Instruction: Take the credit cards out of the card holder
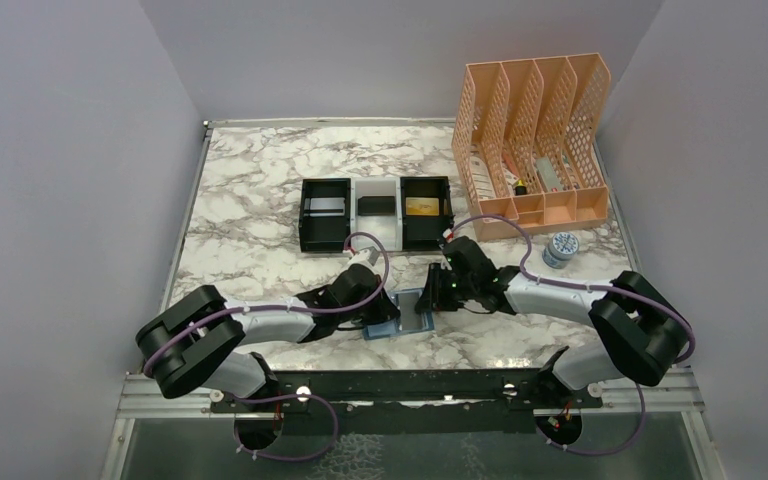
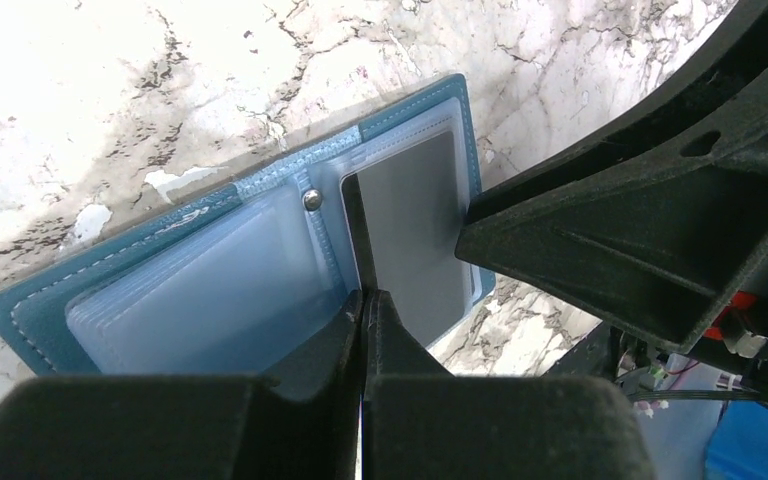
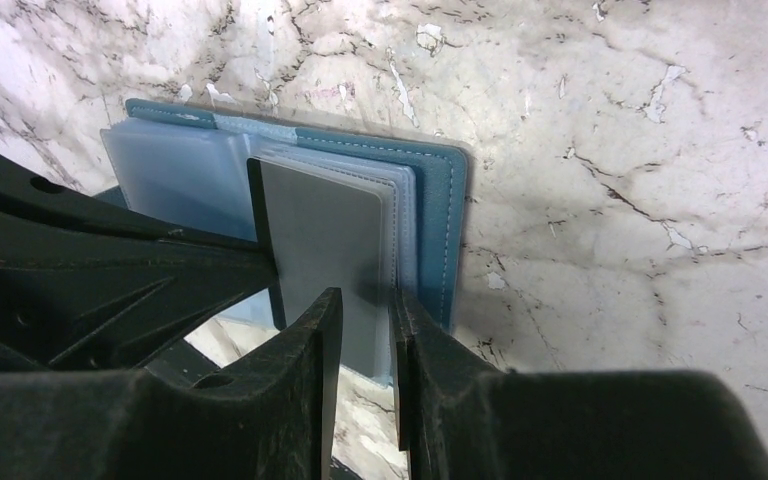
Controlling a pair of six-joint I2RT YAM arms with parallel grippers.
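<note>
The card holder (image 2: 30,310) lies open on the tabletop (image 1: 260,200), between the arms. The left pincer (image 2: 363,297) is clenched on the edge of the grey credit card (image 2: 415,215), likely to extract it. The right pincer (image 3: 367,302) seems to steady the holder; I cannot tell if it grips.

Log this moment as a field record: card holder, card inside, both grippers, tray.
card holder: open, clear sleeves showing
grey card: inside a sleeve, not yet out
left gripper: shut, tips at the sleeves beside the grey card
right gripper: jaws apart, over one edge of the grey card
tray: silver card, black card, gold card, one per compartment
</note>
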